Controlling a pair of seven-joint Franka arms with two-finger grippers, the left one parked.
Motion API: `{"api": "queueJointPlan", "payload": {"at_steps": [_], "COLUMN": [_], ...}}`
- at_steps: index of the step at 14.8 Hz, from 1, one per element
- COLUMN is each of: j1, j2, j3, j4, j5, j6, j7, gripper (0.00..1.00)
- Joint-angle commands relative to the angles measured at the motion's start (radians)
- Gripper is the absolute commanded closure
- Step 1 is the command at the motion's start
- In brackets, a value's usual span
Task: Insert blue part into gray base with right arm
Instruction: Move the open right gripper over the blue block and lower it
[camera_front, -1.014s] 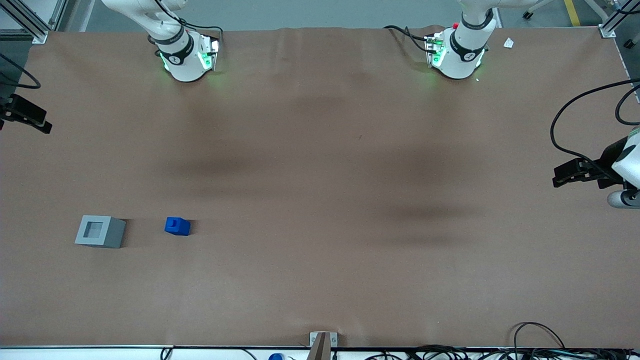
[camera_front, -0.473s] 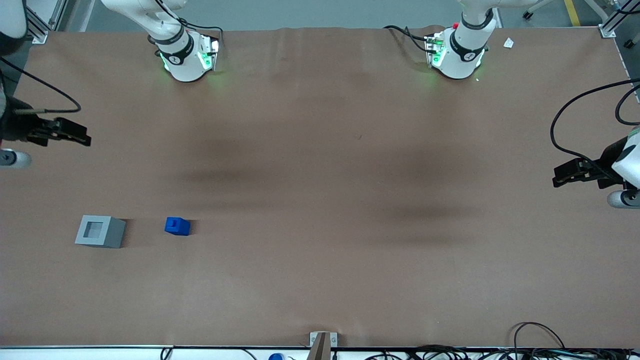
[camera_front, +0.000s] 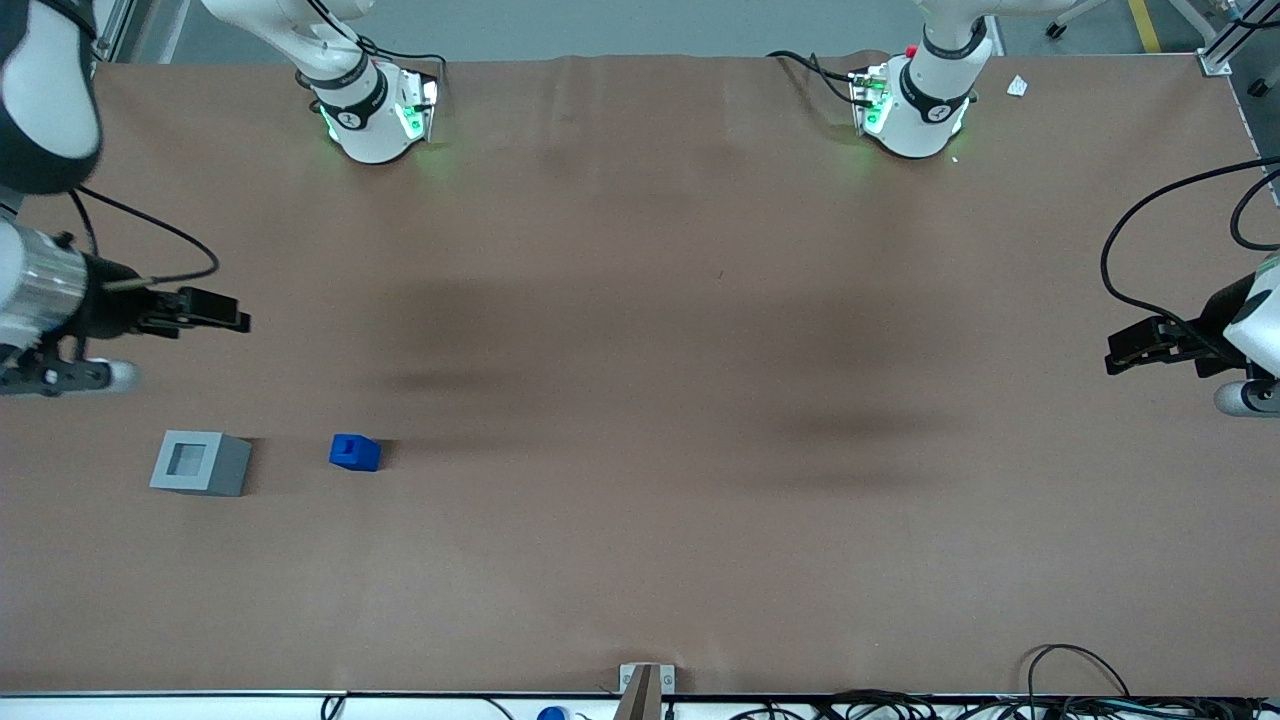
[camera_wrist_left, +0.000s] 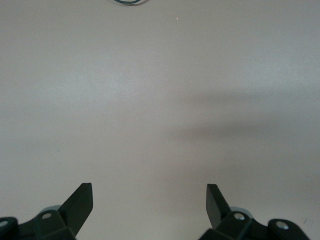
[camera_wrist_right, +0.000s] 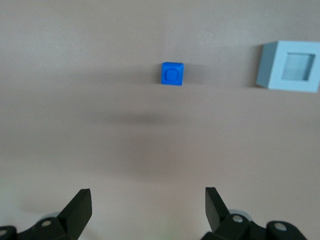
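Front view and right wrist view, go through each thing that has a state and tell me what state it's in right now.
Blue part: upright on the table, free, not inserted.
Gray base: on the table, recess facing up and empty, apart from the blue part.
Right arm's hand: open, holding nothing, above the table, farther from the front camera than both blocks.

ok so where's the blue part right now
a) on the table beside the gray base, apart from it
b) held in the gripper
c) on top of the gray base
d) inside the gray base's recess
a: the blue part sits on the table beside the gray base with a gap between them, while the open gripper hangs empty, farther from the front camera than both.
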Motion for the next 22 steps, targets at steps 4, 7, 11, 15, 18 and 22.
{"api": "queueJointPlan", "payload": {"at_steps": [4, 7, 11, 15, 18, 22], "j1": [0.058, 0.053, 0.050, 0.064, 0.061, 0.061], "j2": [0.152, 0.161, 0.241, 0.271, 0.322, 0.336], "j3": [-0.003, -0.001, -0.006, -0.007, -0.007, -0.007], "j4": [-0.009, -0.145, -0.168, -0.306, -0.280, -0.279], "j5": [-0.022, -0.019, -0.022, -0.038, -0.045, -0.047], "j6": [0.219, 0.468, 0.539, 0.802, 0.807, 0.800], "j7": [0.003, 0.052, 0.098, 0.091, 0.094, 0.092], "gripper": [0.00, 0.00, 0.00, 0.00, 0.00, 0.00]}}
